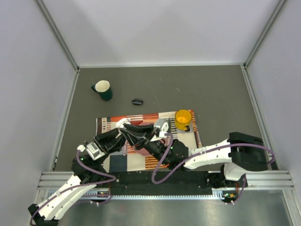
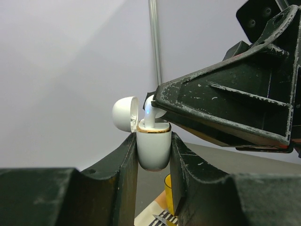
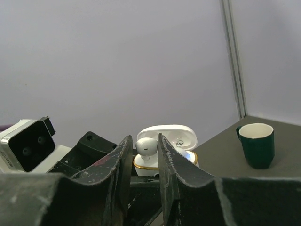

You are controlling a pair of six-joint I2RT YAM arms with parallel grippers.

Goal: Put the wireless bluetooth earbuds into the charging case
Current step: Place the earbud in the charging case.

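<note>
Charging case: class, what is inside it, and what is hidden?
One white earbud stands in the open charging case, head above the rim. The right gripper hides the rest inside; a second earbud cannot be confirmed.

Hidden: charging case [image 2: 153,148] sides by left fingers [image 2: 120,179]; earbud [image 2: 149,115] top by right fingers [image 2: 225,108].

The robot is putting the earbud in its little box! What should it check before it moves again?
1. Charging case clamped in left end effector: ok.
2. Lid open: ok.
3. Earbud stem in the case opening: ok.
4. Earbud pushed fully down: cannot tell.
5. Right end effector loose from earbud: cannot tell.
</note>
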